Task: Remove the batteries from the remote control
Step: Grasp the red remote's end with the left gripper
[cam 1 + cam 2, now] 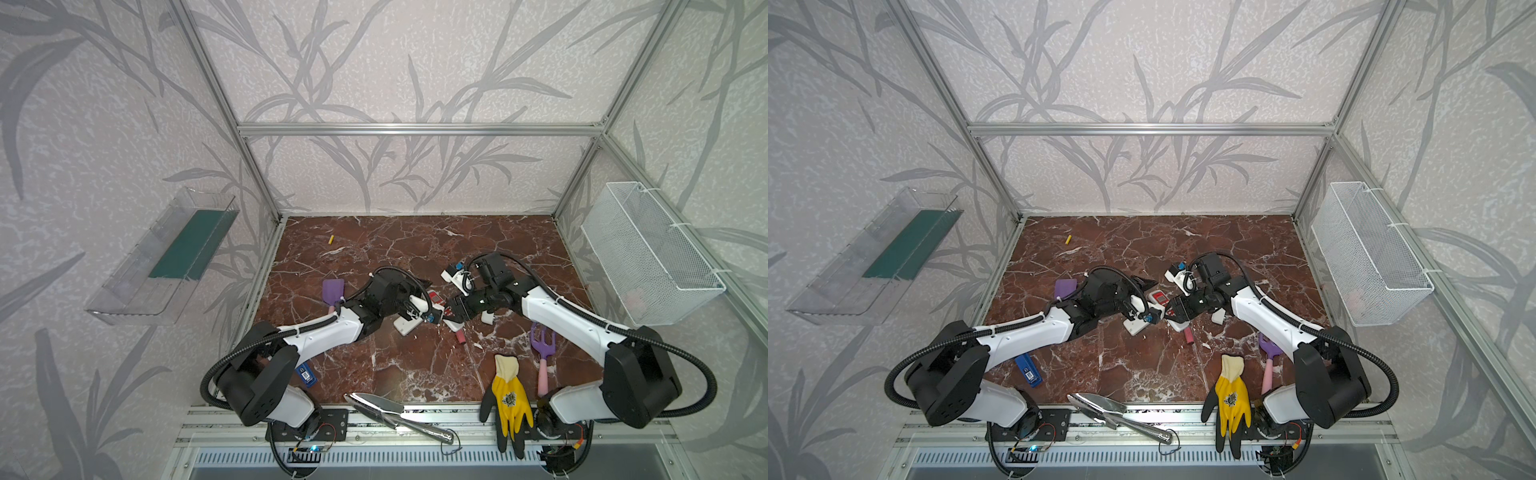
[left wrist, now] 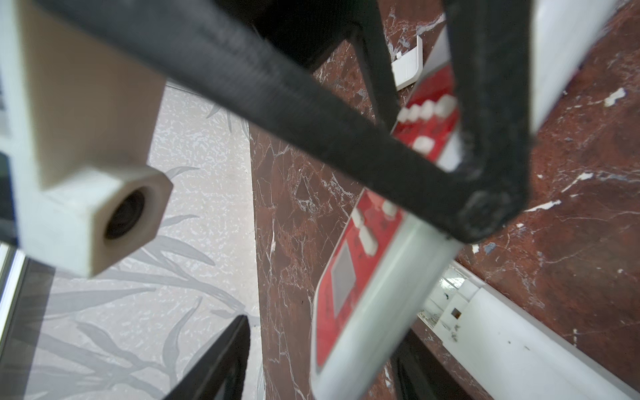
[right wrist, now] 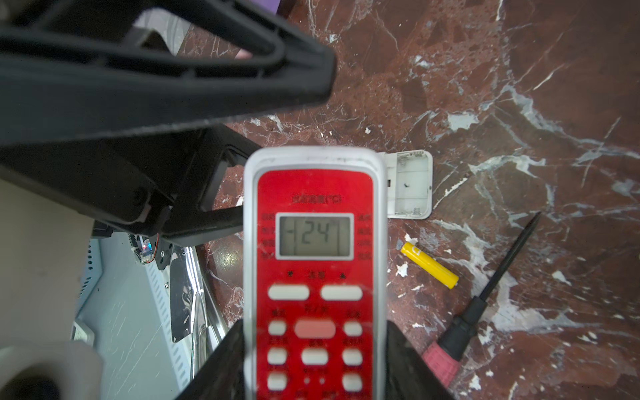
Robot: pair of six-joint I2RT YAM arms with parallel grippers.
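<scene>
The remote control (image 3: 313,277), white with a red button face and a lit display, hangs between the two arms above the table in both top views (image 1: 435,297) (image 1: 1158,297). My right gripper (image 3: 313,363) (image 1: 455,313) is shut on its button end. My left gripper (image 2: 318,370) (image 1: 430,301) straddles the display end, open: one finger lies against the remote's edge and the other finger (image 2: 221,360) stands clear of it. One yellow battery (image 3: 429,265) lies on the table beside a second white remote. Another yellow battery (image 1: 331,239) (image 1: 1068,239) lies far back on the left.
A second white remote (image 1: 405,326) (image 2: 519,346) lies under the left gripper, its compartment open. A pink-handled screwdriver (image 3: 485,301) lies near the battery. Also about: yellow glove (image 1: 509,395), metal trowel (image 1: 382,409), purple fork (image 1: 542,340), purple scraper (image 1: 332,289), wire basket (image 1: 648,257), clear tray (image 1: 162,262).
</scene>
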